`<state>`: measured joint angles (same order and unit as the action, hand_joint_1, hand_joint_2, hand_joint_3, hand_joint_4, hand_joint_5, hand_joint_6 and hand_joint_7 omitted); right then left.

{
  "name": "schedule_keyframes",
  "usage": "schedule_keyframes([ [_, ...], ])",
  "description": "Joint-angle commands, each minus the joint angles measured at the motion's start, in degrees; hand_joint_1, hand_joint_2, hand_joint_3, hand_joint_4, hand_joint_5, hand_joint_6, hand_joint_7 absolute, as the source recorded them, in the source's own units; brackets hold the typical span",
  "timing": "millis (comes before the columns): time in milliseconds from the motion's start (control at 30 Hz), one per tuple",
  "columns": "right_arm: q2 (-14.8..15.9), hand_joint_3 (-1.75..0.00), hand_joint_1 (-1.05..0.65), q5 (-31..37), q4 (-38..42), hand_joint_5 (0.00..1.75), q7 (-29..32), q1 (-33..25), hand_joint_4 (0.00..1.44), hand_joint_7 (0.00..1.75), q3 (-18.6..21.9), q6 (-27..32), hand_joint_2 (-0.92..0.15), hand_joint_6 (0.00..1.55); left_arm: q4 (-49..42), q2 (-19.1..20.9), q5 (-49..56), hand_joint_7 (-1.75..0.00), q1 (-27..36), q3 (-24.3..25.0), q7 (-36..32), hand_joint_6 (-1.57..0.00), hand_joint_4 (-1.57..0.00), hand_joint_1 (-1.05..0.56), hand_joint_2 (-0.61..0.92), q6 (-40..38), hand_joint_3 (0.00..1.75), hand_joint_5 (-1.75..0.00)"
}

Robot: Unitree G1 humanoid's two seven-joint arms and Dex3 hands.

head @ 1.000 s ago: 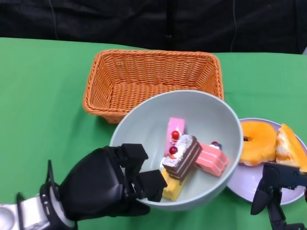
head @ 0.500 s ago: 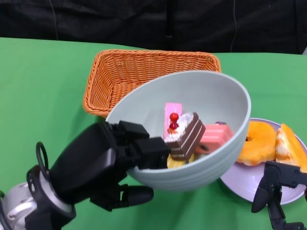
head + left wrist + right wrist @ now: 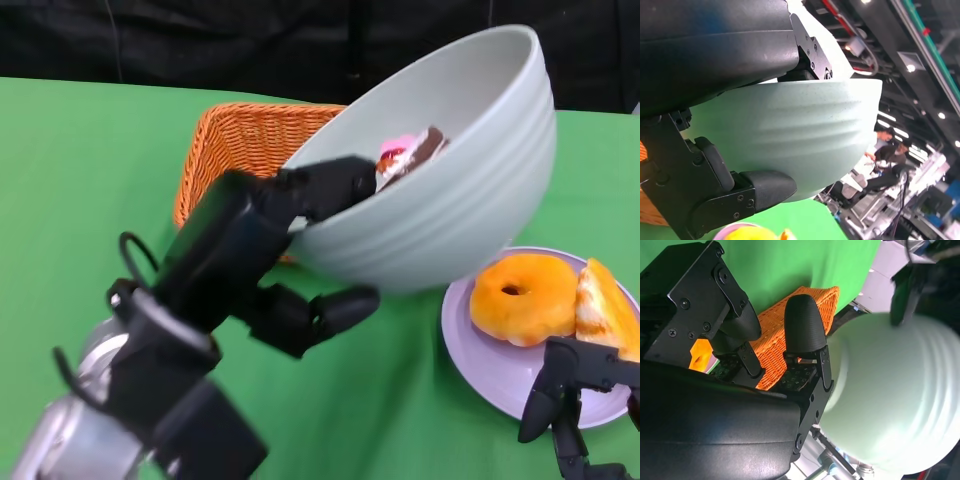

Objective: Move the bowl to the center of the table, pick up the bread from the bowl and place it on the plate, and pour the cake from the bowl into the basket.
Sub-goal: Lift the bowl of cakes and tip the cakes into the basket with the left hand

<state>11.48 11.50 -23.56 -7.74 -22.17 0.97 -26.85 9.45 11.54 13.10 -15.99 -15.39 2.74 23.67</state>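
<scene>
My left hand (image 3: pixel 255 250) clamps the rim of the stiff, smooth bowl (image 3: pixel 450 180), tipped at the basket (image 3: pixel 245 150), so the loose cake (image 3: pixel 410 150) may slide suddenly; my right hand (image 3: pixel 575 400) looks released

- A table (image 3: pixel 90 200) draped in green cloth fills the head view, running back to a dark backdrop.
- An orange wicker basket (image 3: pixel 240 150) sits on the cloth toward the far side, largely screened from view.
- A pale lilac plate (image 3: pixel 500 365) lies on the near right, carrying a glazed doughnut (image 3: pixel 522 297) and what appears to be a wedge of bread (image 3: pixel 600 305).
</scene>
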Motion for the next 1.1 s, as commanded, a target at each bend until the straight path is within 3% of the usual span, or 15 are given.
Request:
schedule_keyframes([
  [33, 0.3, -1.75, 0.26, -0.1, 0.6, 1.75, 0.4, -0.3, 0.98, 1.53, 0.0, -1.0, -0.22, 0.82, -3.0, -2.5, -0.3, -1.73, -2.1, 1.2, -0.7, -0.84, -1.04, -0.06, 0.17, -0.3, 1.71, -1.75],
  [267, 0.5, -1.75, 0.25, -0.4, 1.6, 1.75, 0.4, -0.3, 0.97, 1.53, 0.1, -1.7, -0.22, 0.82, -15.6, -11.9, -4.2, -1.66, -8.2, 3.1, -2.6, -0.88, -1.05, -0.11, 0.23, -2.0, 1.70, -1.75],
  [600, 1.1, -1.75, 0.25, -1.1, 3.0, 1.75, -0.1, -0.2, 0.97, 1.52, 0.1, -3.0, -0.22, 0.81, -24.3, -23.8, -10.1, -1.67, -13.8, 8.9, -7.7, -0.92, -1.04, -0.13, 0.22, -10.2, 1.73, -1.75],
  [900, 1.1, -1.75, 0.25, -1.1, 3.4, 1.75, 0.0, -0.3, 0.98, 1.52, 0.0, -3.7, -0.21, 0.81, -28.5, -28.1, -15.3, -1.72, -16.7, 12.9, -8.1, -0.89, -1.04, -0.14, 0.25, -12.9, 1.71, -1.75],
  [1000, 1.0, -1.75, 0.25, -1.0, 3.6, 1.75, 0.0, -0.5, 0.98, 1.52, -0.2, -3.9, -0.21, 0.81, -30.2, -32.7, -25.9, -1.74, -17.5, 18.5, -8.8, -0.89, -1.08, -0.15, 0.25, -17.4, 1.74, -1.75],
  [1100, 1.0, -1.75, 0.25, -1.1, 3.7, 1.75, 0.0, -0.6, 0.98, 1.52, -0.2, -4.0, -0.20, 0.82, -30.0, -33.4, -30.4, -1.75, -17.6, 19.5, -9.4, -0.89, -1.10, -0.14, 0.26, -19.5, 1.75, -1.75],
])
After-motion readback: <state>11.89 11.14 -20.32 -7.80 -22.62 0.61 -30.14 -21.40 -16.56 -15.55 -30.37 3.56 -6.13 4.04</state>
